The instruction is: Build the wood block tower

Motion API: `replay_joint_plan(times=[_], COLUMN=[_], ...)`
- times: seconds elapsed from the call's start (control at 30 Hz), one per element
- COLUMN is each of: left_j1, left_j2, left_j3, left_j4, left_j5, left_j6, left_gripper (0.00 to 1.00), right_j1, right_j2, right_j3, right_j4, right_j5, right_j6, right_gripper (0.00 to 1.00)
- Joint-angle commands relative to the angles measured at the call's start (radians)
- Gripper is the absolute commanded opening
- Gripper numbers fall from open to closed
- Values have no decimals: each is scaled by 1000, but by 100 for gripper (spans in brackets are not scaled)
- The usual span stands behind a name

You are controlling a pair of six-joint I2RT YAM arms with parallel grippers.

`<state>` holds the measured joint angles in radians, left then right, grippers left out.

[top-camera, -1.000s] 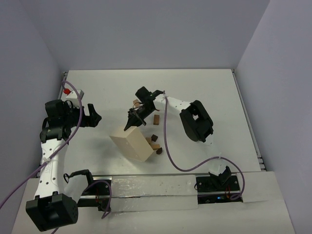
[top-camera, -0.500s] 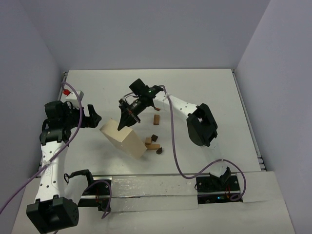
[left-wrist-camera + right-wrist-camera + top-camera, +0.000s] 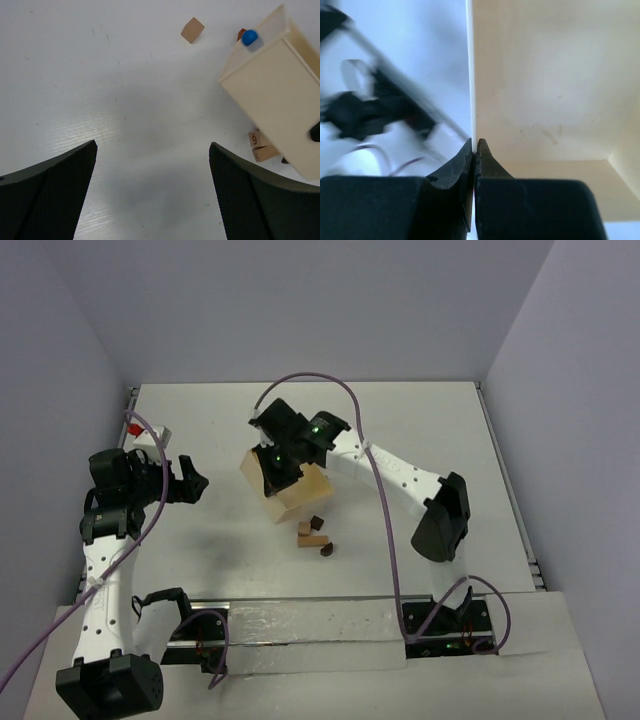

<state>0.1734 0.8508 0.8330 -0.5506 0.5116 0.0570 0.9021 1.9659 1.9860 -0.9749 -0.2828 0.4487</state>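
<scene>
Wood block tower pieces [image 3: 313,533] lie loose on the surface [image 3: 440,430], at 5 o'clock from the box [image 3: 306,490], whose wall the right claw [image 3: 474,146] pinches; the left claw [image 3: 153,144] gapes apart.

The box [image 3: 300,498] is showing pale cream, inside and out. At its open end a ball [image 3: 249,37] is glowing bright blue, next to a reddish-brown block [image 3: 241,34]. Just beside the box, tan blocks [image 3: 311,536] are lying with dark brown blocks [image 3: 326,550]; one tan one is carrying a brown printed numeral. The counter [image 3: 430,420] is looking white. The arms [image 3: 395,468] are wearing white shells with black joints, trailing purple cables [image 3: 310,376]. The left gripper [image 3: 152,150] is showing black mesh-textured pads [image 3: 55,195].
</scene>
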Motion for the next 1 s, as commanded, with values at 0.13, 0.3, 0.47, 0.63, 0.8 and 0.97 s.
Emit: replay_joint_plan(times=[0.13, 0.3, 0.47, 0.63, 0.8, 0.97], left_j1=[8, 8, 9, 8, 6, 5], left_j2=[-35, -44, -41, -43, -54, -56], left_j3=[35, 20, 26, 25, 16, 12], left_j4=[23, 34, 41, 37, 44, 52], left_j5=[53, 64, 68, 100, 103, 101], left_j6=[-6, 1, 15, 22, 26, 21], left_gripper=[99, 99, 99, 99, 99, 99], right_j1=[87, -34, -334, -580, -772, -868], right_j2=[-206, -295, -241, -107, 138, 285], right_j3=[-199, -280, -192, -28, 237, 392], right_j4=[-3, 41, 1, -51, -145, -157], right_j5=[830, 933, 727, 473, 349, 300], right_j6=[-154, -173, -271, -447, -592, -686], right_gripper=[0, 0, 0, 0, 0, 0])
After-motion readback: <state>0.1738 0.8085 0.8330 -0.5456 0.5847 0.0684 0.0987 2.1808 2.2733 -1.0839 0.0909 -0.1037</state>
